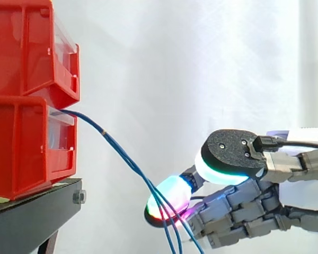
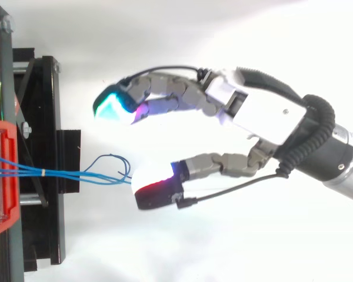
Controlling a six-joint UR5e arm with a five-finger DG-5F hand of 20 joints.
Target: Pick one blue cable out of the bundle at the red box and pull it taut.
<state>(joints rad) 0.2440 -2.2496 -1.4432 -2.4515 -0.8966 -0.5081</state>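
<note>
Blue cables (image 1: 119, 151) leave the lower red box (image 1: 21, 148) on the black stand (image 1: 32, 211) at left as a bundle, sagging down toward the right. Hand (image 2: 265, 117) at right, spread wide, gripping nothing (fingers gently bent). Cables cross in front of one glowing fingertip (image 1: 176, 190); cannot tell whether they touch it.

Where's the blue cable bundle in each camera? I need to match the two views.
Side view: the blue cables leave the lower red bin at left and slope down to the right, across a glowing fingertip pad, to the bottom edge.
Top view: the blue cables run right from the red bin at the left edge and loop just before a fingertip pad.
Shared landmark: the red bin the cables come out of.
</note>
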